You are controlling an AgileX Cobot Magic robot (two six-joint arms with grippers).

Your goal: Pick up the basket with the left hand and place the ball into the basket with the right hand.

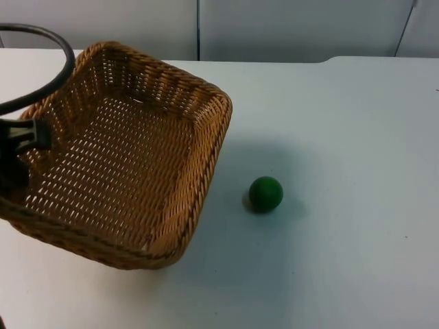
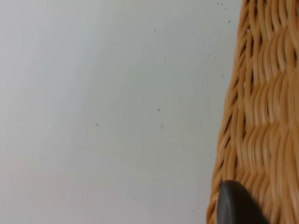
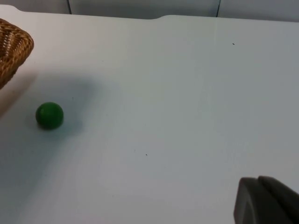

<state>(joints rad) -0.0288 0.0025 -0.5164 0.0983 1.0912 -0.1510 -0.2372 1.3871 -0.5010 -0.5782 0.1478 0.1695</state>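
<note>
The brown wicker basket (image 1: 206, 130) takes up the table's left side and looks tilted, its right corner casting a shadow toward the ball. My left gripper (image 1: 17, 154) sits at the basket's left rim, shut on it. In the left wrist view the woven basket wall (image 2: 266, 116) runs beside my black fingertip (image 2: 236, 205). The green ball (image 1: 265, 194) lies on the white table just right of the basket, apart from it. The right wrist view has the ball (image 3: 49, 115) and a basket corner (image 3: 14, 46) well ahead of my right gripper (image 3: 266, 200), which hangs over bare table.
The white table top (image 1: 357, 260) stretches to the right and front of the ball. A grey partition wall (image 1: 288, 27) closes the far edge.
</note>
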